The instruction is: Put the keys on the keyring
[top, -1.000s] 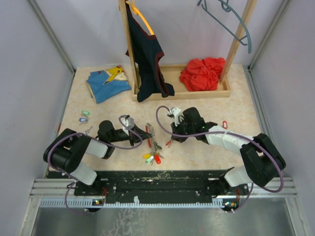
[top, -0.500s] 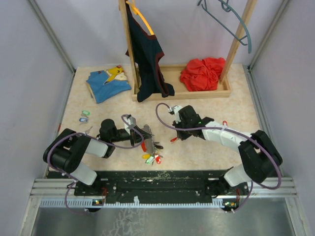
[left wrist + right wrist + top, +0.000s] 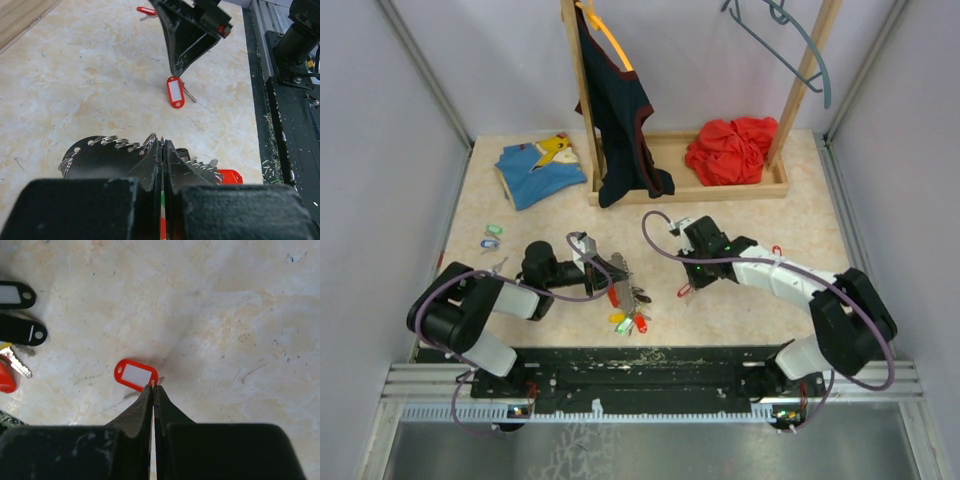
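My left gripper [image 3: 607,270] [image 3: 164,143] is shut on the keyring [image 3: 112,142], whose silver coils show on both sides of the jaws. A bunch of keys with red, yellow and green tags [image 3: 630,318] hangs from the ring down to the table. To its right, my right gripper [image 3: 688,284] [image 3: 153,386] is shut on the ring end of a red-tagged key [image 3: 134,375] [image 3: 175,92]. The tag dangles just below the tips, close over the table, a short way from the keyring.
Loose keys with green and blue tags [image 3: 491,236] lie at the far left, and another red-tagged key [image 3: 777,250] lies at the right. Black tags [image 3: 20,332] lie by the bunch. A wooden rack [image 3: 720,190] with clothes stands at the back, a blue shirt [image 3: 540,170] beside it.
My right gripper has moved a little to the right, away from the keyring, carrying the red-tagged key. The left gripper and keyring shifted slightly at first and have since stayed still.
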